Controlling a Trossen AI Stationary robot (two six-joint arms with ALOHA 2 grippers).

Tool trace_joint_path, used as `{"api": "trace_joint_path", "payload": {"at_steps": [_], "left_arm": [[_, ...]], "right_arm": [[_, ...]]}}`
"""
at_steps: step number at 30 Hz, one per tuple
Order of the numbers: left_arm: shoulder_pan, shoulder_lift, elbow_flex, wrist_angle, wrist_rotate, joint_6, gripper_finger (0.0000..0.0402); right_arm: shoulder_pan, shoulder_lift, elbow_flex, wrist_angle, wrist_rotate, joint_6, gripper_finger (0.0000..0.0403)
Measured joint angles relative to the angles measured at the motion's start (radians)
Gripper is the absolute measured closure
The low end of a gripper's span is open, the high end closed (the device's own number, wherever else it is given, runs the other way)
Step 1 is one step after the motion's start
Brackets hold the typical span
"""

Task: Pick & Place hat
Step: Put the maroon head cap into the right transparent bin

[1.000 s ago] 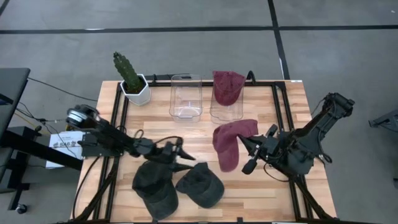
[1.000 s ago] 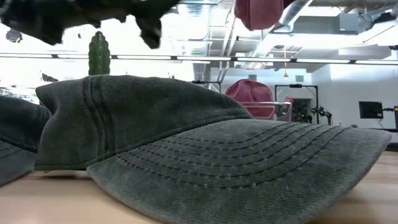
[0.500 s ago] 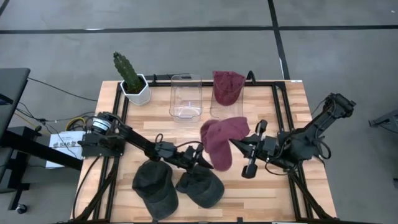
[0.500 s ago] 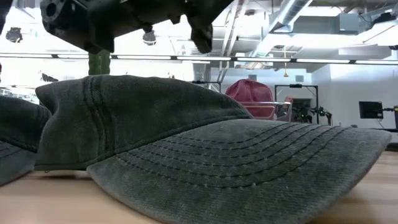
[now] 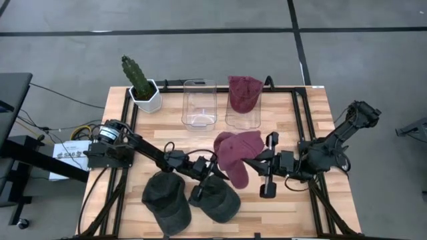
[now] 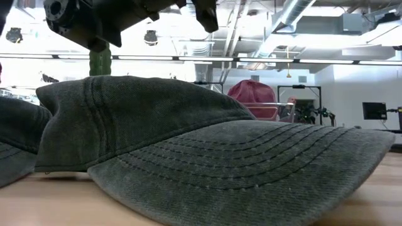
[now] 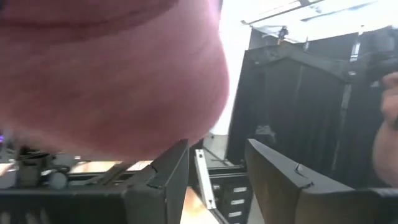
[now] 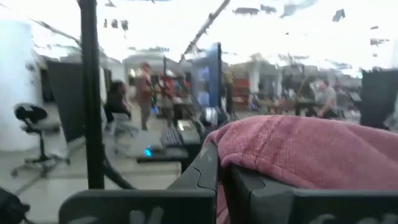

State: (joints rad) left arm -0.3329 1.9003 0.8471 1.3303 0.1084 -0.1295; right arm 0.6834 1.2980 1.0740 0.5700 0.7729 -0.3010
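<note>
A red hat (image 5: 237, 152) hangs above the table's middle, with my right gripper (image 5: 257, 160) shut on it. My left gripper (image 5: 212, 175) stands open just left of and below it, and in the left wrist view the red hat (image 7: 112, 74) looms over its fingers. Two dark green hats (image 5: 167, 200) (image 5: 215, 200) lie on the table near the front edge; one of them (image 6: 188, 150) fills the low view. Another red hat (image 5: 244, 93) sits in a clear container at the back. My right gripper pinches the red hat's right-hand edge (image 8: 249, 155) between its two fingers, coming about level from the table's right. The hat is lifted clear of the table and droops slack to the left of the fingers. My left gripper is close under the hat; whether it touches it, I cannot tell.
An empty clear container (image 5: 199, 103) stands at the back middle, next to the one with the red hat. A potted cactus (image 5: 140, 83) stands at the back left. A black frame (image 5: 297, 127) runs around the wooden table top.
My left gripper has gone toward the table's right, over the green hats, up to the red hat. My right gripper has turned and swung the red hat toward the left; the hat now hangs higher.
</note>
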Motion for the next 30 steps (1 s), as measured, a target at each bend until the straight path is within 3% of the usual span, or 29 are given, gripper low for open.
{"api": "trace_joint_path", "payload": {"at_steps": [5, 10, 16, 20, 30], "left_arm": [[0.034, 0.000, 0.000, -0.005, -0.003, 0.013, 0.0245], [0.058, 0.000, 0.000, -0.004, 0.001, -0.013, 0.0245], [0.050, 0.000, -0.001, 0.041, 0.123, -0.018, 0.0245], [0.031, 0.000, -0.001, 0.067, 0.178, -0.018, 0.0245], [0.012, 0.001, -0.002, 0.067, 0.243, -0.017, 0.0245]], "right_arm": [[-0.022, -0.002, 0.000, 0.110, -0.141, -0.072, 0.0403], [-0.063, 0.001, 0.001, 0.101, -0.244, -0.050, 0.0403], [-0.099, 0.017, 0.002, 0.007, -0.243, 0.042, 0.0403], [-0.107, 0.016, 0.002, -0.092, -0.181, 0.115, 0.0403], [-0.032, -0.011, 0.002, -0.206, -0.130, 0.173, 0.0403]]}}
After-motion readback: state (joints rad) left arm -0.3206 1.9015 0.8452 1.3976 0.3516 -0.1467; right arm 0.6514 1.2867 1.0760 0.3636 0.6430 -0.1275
